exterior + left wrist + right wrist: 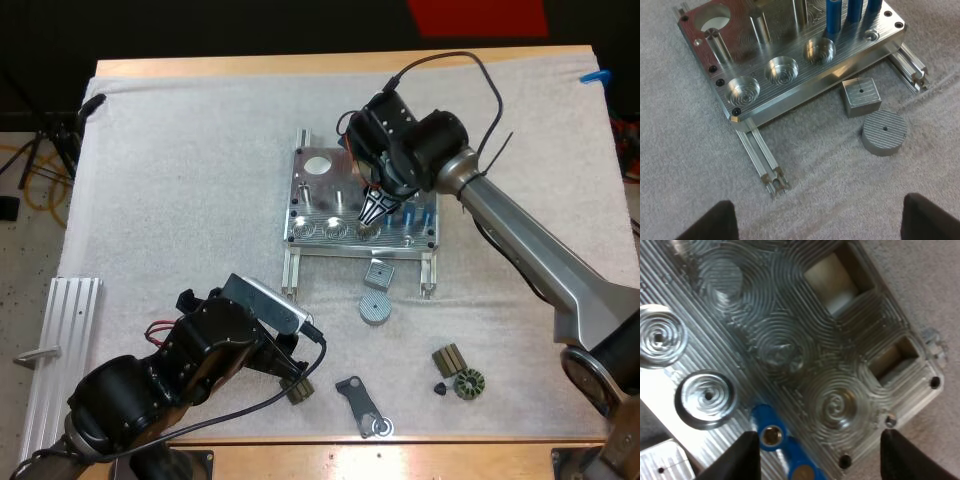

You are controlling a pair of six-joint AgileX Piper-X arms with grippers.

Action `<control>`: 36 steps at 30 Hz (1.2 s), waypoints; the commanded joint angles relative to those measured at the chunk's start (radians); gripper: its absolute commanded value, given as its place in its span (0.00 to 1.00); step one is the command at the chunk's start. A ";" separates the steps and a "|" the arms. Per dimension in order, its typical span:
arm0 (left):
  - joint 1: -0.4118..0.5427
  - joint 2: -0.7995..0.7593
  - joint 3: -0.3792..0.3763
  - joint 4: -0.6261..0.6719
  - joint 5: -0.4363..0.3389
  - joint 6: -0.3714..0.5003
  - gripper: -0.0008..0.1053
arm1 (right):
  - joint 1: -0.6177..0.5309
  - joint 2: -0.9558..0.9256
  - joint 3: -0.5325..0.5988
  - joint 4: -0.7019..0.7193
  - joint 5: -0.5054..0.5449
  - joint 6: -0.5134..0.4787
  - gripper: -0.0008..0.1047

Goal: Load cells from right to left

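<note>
**A:** Hovering over the front row of the fixture (318, 195), the right hand (373, 216) has its fingers spread and isn't gripping anything. The blue cells (412, 212) stand upright in the fixture, just at the hand's 3 o'clock.

**B:** Yep, and there are two round pockets (335, 230) at its 9 o'clock. The left hand (825, 210) is open too, off at the fixture's 7 o'clock over the mat (180, 180). A metal block (379, 273) and a round puck (375, 307) sit at the fixture's 6 o'clock.

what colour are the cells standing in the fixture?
Bright blue cylinders, clearest in the left wrist view.
</note>
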 commanded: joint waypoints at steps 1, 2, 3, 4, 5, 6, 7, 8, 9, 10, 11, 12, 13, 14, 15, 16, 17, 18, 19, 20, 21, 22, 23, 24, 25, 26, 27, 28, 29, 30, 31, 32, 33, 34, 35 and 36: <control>0.000 -0.005 -0.003 -0.004 -0.001 0.000 0.63 | -0.001 -0.009 -0.004 -0.002 0.017 0.000 0.50; 0.000 -0.005 -0.003 -0.004 -0.001 0.000 0.63 | -0.001 -0.009 -0.004 0.000 0.017 0.000 0.50; 0.000 -0.005 -0.003 -0.004 -0.001 0.000 0.63 | -0.001 -0.009 -0.004 0.000 0.017 0.000 0.50; 0.000 -0.005 -0.003 -0.004 -0.001 0.000 0.63 | -0.001 -0.009 -0.004 0.000 0.017 0.000 0.50; 0.000 -0.005 -0.003 -0.004 -0.001 0.000 0.63 | -0.001 -0.009 -0.004 0.000 0.017 0.000 0.50; 0.000 -0.005 -0.003 -0.004 -0.001 0.000 0.63 | -0.001 -0.009 -0.004 0.000 0.017 0.000 0.50; 0.000 -0.005 -0.003 -0.004 -0.001 0.000 0.63 | -0.001 -0.009 -0.004 0.007 0.020 0.007 0.50; 0.000 -0.005 -0.003 -0.004 -0.001 0.000 0.63 | -0.001 -0.009 -0.004 0.015 0.022 0.017 0.50; 0.000 -0.005 -0.003 -0.004 -0.001 0.000 0.63 | -0.001 -0.009 -0.004 0.021 0.022 0.033 0.50; 0.000 -0.005 -0.003 -0.004 -0.001 0.000 0.63 | -0.001 -0.011 -0.004 0.032 0.022 0.056 0.50; 0.000 -0.005 -0.003 -0.004 -0.004 0.002 0.63 | -0.001 -0.012 -0.004 0.048 0.022 0.074 0.50; 0.000 -0.005 -0.003 -0.004 -0.008 0.007 0.63 | -0.001 -0.014 -0.004 0.055 0.022 0.076 0.50; 0.000 -0.005 -0.003 -0.004 -0.010 0.018 0.63 | -0.001 -0.019 -0.004 0.067 0.022 0.081 0.50; 0.000 -0.005 -0.003 -0.008 -0.011 0.037 0.63 | -0.001 -0.026 -0.004 0.077 0.022 0.089 0.50; 0.000 -0.005 -0.003 -0.013 -0.011 0.044 0.63 | -0.001 -0.029 -0.004 0.079 0.022 0.093 0.50; 0.000 -0.005 -0.003 -0.023 -0.011 0.068 0.63 | -0.001 -0.040 -0.004 0.083 0.022 0.099 0.50; 0.000 -0.005 -0.003 -0.040 -0.011 0.095 0.63 | -0.001 -0.051 -0.004 0.083 0.022 0.109 0.50; 0.000 -0.005 -0.003 -0.050 -0.011 0.109 0.63 | -0.003 -0.062 -0.004 0.083 0.019 0.112 0.50; 0.000 -0.005 -0.003 -0.075 -0.011 0.138 0.63 | -0.005 -0.076 -0.004 0.083 0.015 0.115 0.50; 0.000 -0.005 -0.003 -0.096 -0.011 0.161 0.63 | -0.011 -0.093 -0.004 0.088 0.015 0.117 0.50; 0.000 -0.005 -0.003 -0.108 -0.011 0.175 0.63 | -0.013 -0.101 -0.004 0.091 0.015 0.117 0.50; 0.000 -0.005 -0.003 -0.130 -0.011 0.203 0.63 | -0.022 -0.119 -0.004 0.101 0.013 0.124 0.50; 0.000 -0.005 -0.003 -0.155 -0.008 0.238 0.63 | -0.036 -0.137 -0.004 0.115 0.007 0.140 0.50; 0.000 -0.005 -0.003 -0.168 -0.004 0.252 0.63 | -0.045 -0.142 -0.004 0.121 0.002 0.148 0.50; 0.000 -0.005 -0.003 -0.190 0.015 0.289 0.63 | -0.065 -0.161 -0.004 0.138 -0.017 0.165 0.50; 0.006 -0.005 -0.003 -0.211 0.041 0.322 0.63 | -0.085 -0.178 0.000 0.149 -0.040 0.178 0.50; 0.011 -0.005 -0.003 -0.217 0.055 0.333 0.63 | -0.101 -0.192 0.004 0.154 -0.057 0.187 0.50; 0.024 -0.005 -0.003 -0.234 0.090 0.343 0.63 | -0.122 -0.211 0.011 0.159 -0.076 0.200 0.50; 0.047 -0.005 -0.003 -0.247 0.114 0.348 0.63 | -0.147 -0.237 0.023 0.163 -0.085 0.211 0.50; 0.062 -0.005 -0.003 -0.253 0.133 0.353 0.63 | -0.156 -0.251 0.027 0.162 -0.084 0.215 0.50; 0.089 -0.005 -0.003 -0.261 0.159 0.362 0.63 | -0.179 -0.280 0.044 0.162 -0.084 0.220 0.50; 0.126 -0.005 -0.003 -0.272 0.191 0.383 0.63 | -0.202 -0.309 0.062 0.158 -0.084 0.220 0.50; 0.147 -0.005 -0.003 -0.277 0.200 0.390 0.63 | -0.213 -0.320 0.072 0.157 -0.084 0.220 0.50; 0.192 -0.005 -0.003 -0.286 0.234 0.408 0.63 | -0.232 -0.350 0.094 0.149 -0.084 0.220 0.50; 0.240 -0.005 -0.003 -0.295 0.269 0.432 0.63 | -0.247 -0.378 0.115 0.140 -0.084 0.220 0.50; 0.257 -0.005 -0.003 -0.297 0.289 0.443 0.63 | -0.255 -0.400 0.132 0.137 -0.088 0.220 0.50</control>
